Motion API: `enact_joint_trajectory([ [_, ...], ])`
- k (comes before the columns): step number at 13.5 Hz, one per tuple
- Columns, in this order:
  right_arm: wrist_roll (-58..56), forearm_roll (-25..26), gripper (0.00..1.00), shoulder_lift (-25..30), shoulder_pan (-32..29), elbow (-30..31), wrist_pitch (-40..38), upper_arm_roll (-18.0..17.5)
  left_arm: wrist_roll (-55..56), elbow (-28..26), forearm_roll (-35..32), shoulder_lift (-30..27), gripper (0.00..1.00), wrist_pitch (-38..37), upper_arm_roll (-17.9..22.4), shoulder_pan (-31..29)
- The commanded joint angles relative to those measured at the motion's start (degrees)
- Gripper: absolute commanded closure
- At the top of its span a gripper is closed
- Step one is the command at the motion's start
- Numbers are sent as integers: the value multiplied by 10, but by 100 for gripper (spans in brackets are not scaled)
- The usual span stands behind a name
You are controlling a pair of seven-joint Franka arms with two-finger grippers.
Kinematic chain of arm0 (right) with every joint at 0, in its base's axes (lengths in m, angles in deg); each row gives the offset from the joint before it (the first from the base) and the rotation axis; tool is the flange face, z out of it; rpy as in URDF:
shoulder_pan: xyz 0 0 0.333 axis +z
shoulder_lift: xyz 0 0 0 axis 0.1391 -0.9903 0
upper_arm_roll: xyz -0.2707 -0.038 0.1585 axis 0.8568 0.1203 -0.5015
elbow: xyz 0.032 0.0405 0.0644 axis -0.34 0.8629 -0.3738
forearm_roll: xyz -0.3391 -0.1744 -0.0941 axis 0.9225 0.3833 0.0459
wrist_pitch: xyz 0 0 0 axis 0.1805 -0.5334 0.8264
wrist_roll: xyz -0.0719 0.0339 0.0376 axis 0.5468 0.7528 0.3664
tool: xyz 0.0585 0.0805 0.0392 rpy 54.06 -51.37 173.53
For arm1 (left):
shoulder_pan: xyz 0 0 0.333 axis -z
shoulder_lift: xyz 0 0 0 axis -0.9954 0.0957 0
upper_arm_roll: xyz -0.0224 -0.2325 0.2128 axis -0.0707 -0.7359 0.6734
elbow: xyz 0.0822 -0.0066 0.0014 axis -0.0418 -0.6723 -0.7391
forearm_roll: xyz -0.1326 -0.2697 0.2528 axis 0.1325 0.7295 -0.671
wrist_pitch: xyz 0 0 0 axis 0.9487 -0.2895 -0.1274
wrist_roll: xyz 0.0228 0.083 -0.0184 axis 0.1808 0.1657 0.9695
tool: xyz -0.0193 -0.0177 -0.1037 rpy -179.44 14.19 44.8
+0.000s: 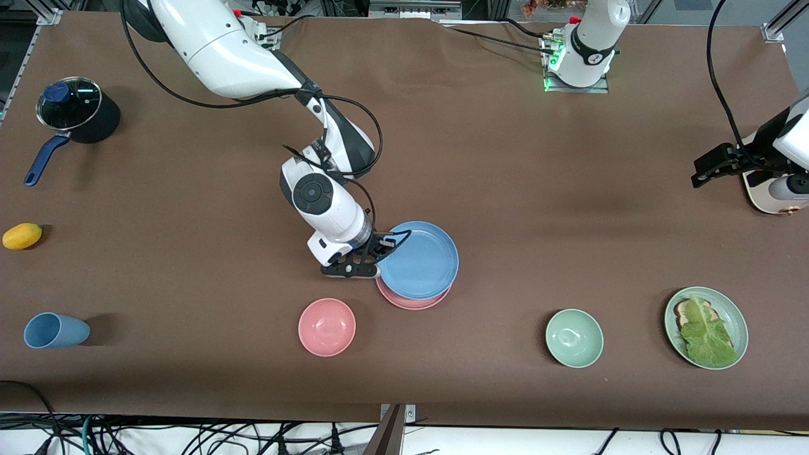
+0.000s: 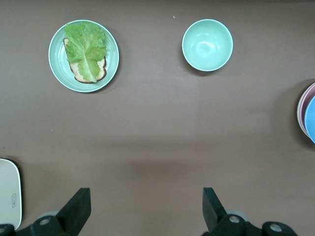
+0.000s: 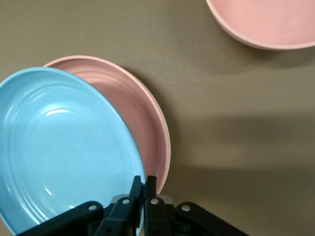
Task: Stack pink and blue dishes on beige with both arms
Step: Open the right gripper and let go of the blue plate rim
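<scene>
Broadly, the brown table (image 1: 505, 158) carried everything, with both arm bases along its robot edge. The right arm (image 1: 253, 57) reached out to the middle of the table, and the right gripper (image 1: 373, 253) was clenched on the rim of the blue plate (image 1: 418, 259), its fingertips (image 3: 142, 184) pressed together with the rim pinched between them. That blue plate sat tilted over the pink plate (image 1: 414, 300), covering most of it, so that only a pink crescent showed on the side toward the front edge. In the left wrist view a thin pale rim (image 2: 299, 110) showed under the pink one, at the bottom of the pile; I could not tell more of that plate.

The left arm (image 1: 790, 145) waited at its own end of the table, and the left gripper (image 2: 146, 209) hung over bare table with its jaws released and spread wide.

A green plate with lettuce on bread (image 1: 706, 327) lay near the front edge toward the left arm's end, a green bowl (image 1: 574, 338) beside it. A pink bowl (image 1: 327, 327) stood near the front edge, just beside the pile. Toward the right arm's end were a lidded black pot (image 1: 76, 114), a blue cup (image 1: 54, 330) on its side and a lemon (image 1: 22, 236).
</scene>
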Motion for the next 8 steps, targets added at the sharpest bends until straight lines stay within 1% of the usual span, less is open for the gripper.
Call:
enact_joint_trajectory([
  [1, 7, 13, 100, -7, 5, -18, 3, 4, -12, 10, 5, 4, 0, -1, 4, 2],
  [8, 8, 14, 100, -7, 5, -17, 3, 4, -13, 10, 4, 7, 0, -1, 4, 6],
])
